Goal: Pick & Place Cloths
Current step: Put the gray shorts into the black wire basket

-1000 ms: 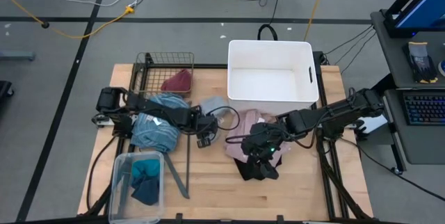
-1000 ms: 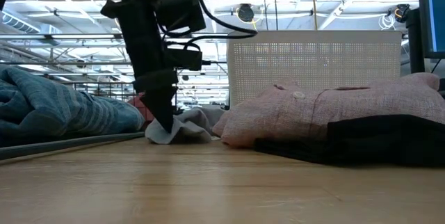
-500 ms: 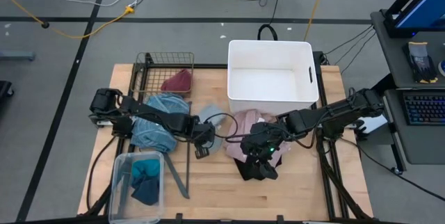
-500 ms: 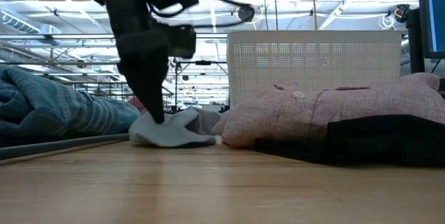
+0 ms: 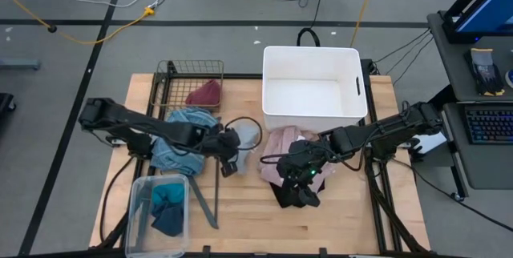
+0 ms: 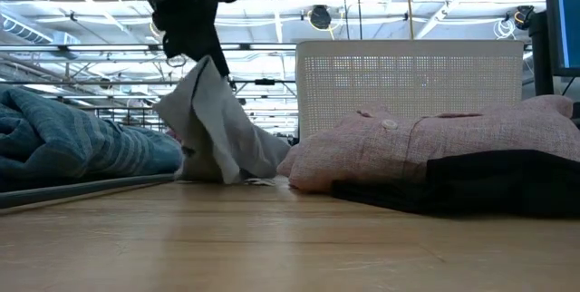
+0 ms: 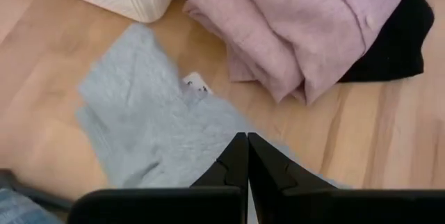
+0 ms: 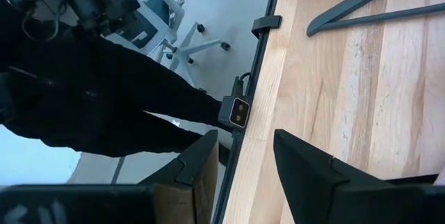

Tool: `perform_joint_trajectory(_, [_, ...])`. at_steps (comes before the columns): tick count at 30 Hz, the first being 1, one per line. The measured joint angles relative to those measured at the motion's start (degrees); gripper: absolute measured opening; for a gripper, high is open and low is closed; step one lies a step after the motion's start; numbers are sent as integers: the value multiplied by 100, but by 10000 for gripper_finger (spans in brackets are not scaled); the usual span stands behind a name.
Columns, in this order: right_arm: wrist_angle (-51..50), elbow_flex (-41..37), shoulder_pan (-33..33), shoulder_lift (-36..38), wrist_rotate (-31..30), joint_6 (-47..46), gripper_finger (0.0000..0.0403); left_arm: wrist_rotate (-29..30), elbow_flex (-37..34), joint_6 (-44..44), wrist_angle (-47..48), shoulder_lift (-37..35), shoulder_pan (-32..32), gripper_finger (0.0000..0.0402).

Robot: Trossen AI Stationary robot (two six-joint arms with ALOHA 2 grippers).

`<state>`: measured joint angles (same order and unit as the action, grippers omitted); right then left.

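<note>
Here, near the middle of the worktop [image 5: 240, 218], the left gripper [image 7: 247, 156] has its fingers pinched together on a fold of the grey-blue cloth [image 6: 217, 129], which hangs from them in a limp peak while its lower hem rests on the wood. The fabric looks light and floppy, likely to drape and trail when carried; a bunched fold like this one seems a surer hold than a flat edge. Just beside it, toward the right edge, lie the pink shirt [image 5: 284, 142] and a black piece [image 5: 298, 194], where the right gripper [image 8: 243, 158] waits with fingers parted and empty. The white tub [image 5: 313, 54] stands at the far edge.
</note>
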<state>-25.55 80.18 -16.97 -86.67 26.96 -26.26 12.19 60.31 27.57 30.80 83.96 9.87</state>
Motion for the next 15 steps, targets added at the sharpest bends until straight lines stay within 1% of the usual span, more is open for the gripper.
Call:
perform_joint_trajectory(8, [49, 0, 0, 0, 5, 11, 132, 34, 11, 127, -190, -246, -2, 1])
perform_joint_trajectory(12, [51, 0, 0, 0, 6, 11, 132, 3, 235, 99, -91, -334, -3, 1])
perform_joint_trajectory(15, [81, 0, 0, 0, 4, 21, 132, -12, 609, 28, 8, -351, -4, 0])
